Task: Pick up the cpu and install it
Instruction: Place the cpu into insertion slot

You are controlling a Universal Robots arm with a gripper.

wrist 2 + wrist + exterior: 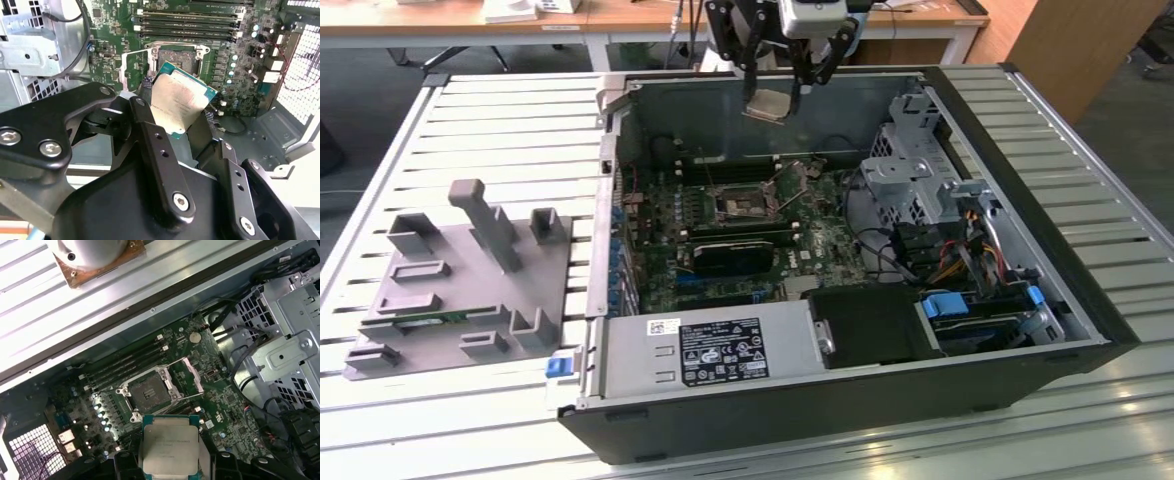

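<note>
Pinching the cpu point(177, 102) by two opposite edges, the gripper point(778, 88) hangs over the computer case point(854, 410), the open socket point(150, 394) below it and well apart.

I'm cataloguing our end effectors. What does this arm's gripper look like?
The gripper is matte black: two long, flat-sided fingers on hinged link arms, with rounded joints and silver hex-socket screws at the pivots.

An open black computer case point(854, 410) lies on the slatted metal surface point(494, 120). Inside it sit a green motherboard point(834, 245), a grey power supply point(707, 352) and a metal drive cage point(914, 170). A grey plastic fixture point(467, 270) rests just beside the case.
</note>
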